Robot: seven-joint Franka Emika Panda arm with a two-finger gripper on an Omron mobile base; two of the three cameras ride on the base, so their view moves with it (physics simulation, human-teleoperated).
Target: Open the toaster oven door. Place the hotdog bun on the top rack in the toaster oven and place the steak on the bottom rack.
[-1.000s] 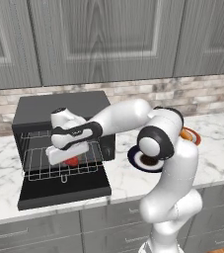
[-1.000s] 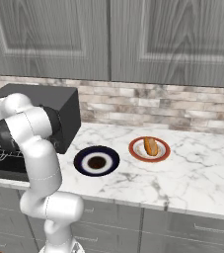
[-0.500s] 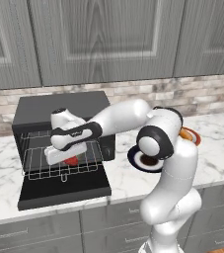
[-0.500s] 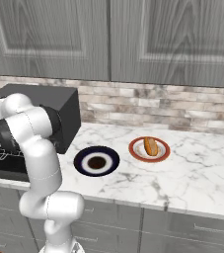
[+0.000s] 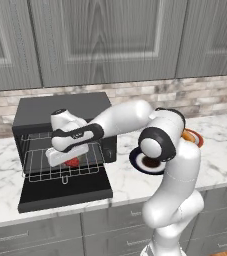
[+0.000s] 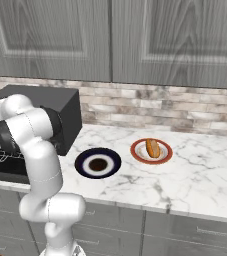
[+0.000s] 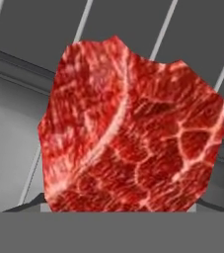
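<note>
1. The steak point(image 7: 128, 128) sits directly in front of the gripper point(image 5: 65, 159), close against the hand camera, with silver rack wires running behind it. In the left base view a red piece of it point(image 5: 72, 162) shows just under the white hand, on the bottom rack point(image 5: 60, 169) of the toaster oven point(image 5: 60, 117).
2. The fingertips are hidden behind the meat and the hand. The jaws stand wide apart; whether they clasp the steak or merely flank it I cannot tell.
3. The steak is a rounded, lumpy red chunk, marbled with pale pink veins.
4. The toaster oven is a matte black box. Its door point(image 5: 67, 191), a flat black panel, lies folded down in front of it on the marble counter point(image 5: 220, 150).
5. The bottom rack is a thin silver wire grid, pulled forward over the door, with a small wire loop at its front middle.
6. The hotdog bun point(image 6: 152, 148), an elongated orange-tan roll, lies on a round orange-rimmed plate point(image 6: 137, 152), well to the right of the toaster oven.
7. Between that plate and the toaster oven sits a dark blue plate point(image 6: 112, 162) with a white ring and a dark centre.
</note>
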